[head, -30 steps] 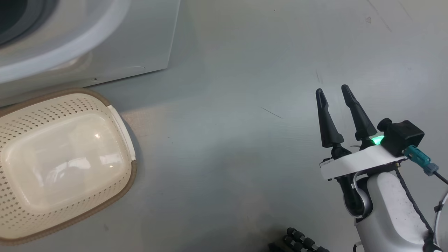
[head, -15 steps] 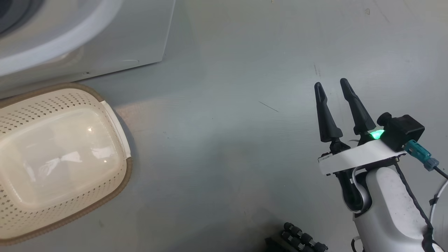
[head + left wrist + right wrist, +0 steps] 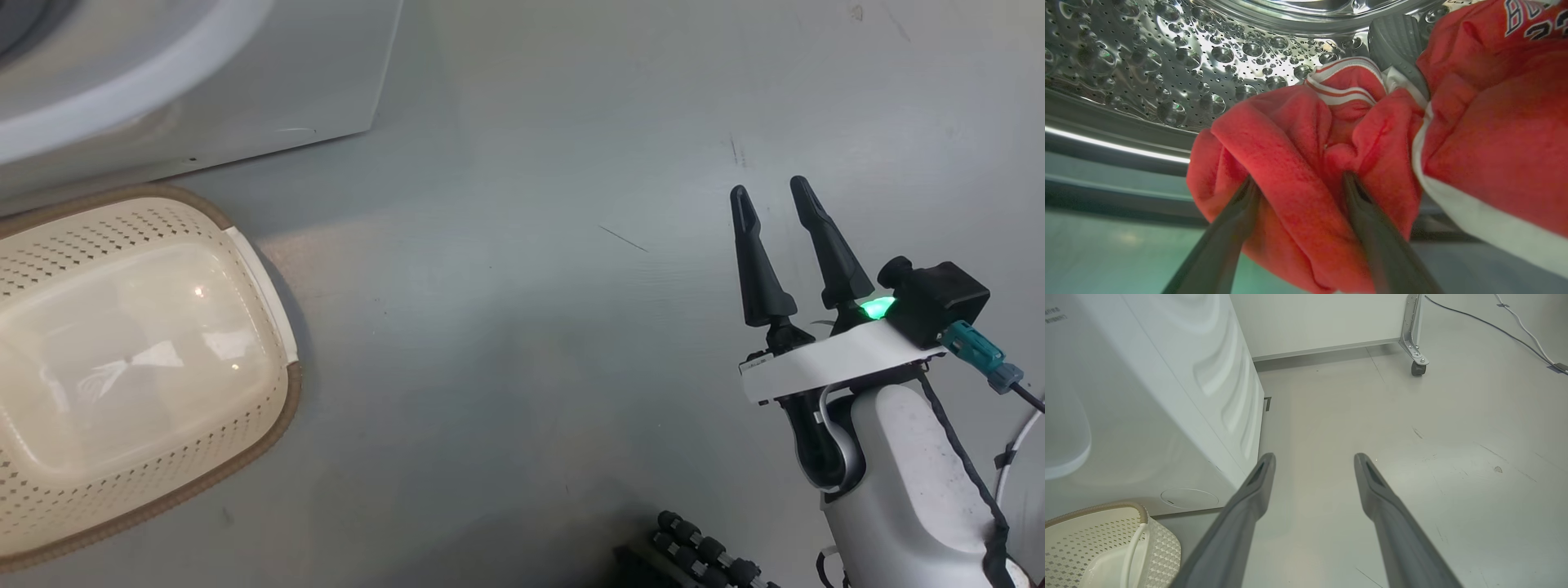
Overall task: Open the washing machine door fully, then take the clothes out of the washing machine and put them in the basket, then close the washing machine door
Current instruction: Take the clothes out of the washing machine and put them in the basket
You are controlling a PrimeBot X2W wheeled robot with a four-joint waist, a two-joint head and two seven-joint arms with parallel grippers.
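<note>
Left gripper (image 3: 1300,179) inside the steel drum (image 3: 1167,61), fingers spread wide astride a fold of the red clothes (image 3: 1474,134), right gripper (image 3: 769,188) parted over the floor (image 3: 531,327), basket (image 3: 273,420) just beside the washing machine (image 3: 245,90)

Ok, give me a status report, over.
Left gripper open, fingers astride a fold of the clothes in the drum. Right gripper open, empty, over the floor. Basket empty. Nothing seen blocking.

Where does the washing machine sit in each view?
Head view: washing machine at top left.
Left wrist view: its dimpled drum across the top, behind the clothes.
Right wrist view: its white cabinet down the left side.
Shared landmark: the basket, lower left in head and right wrist views.
</note>
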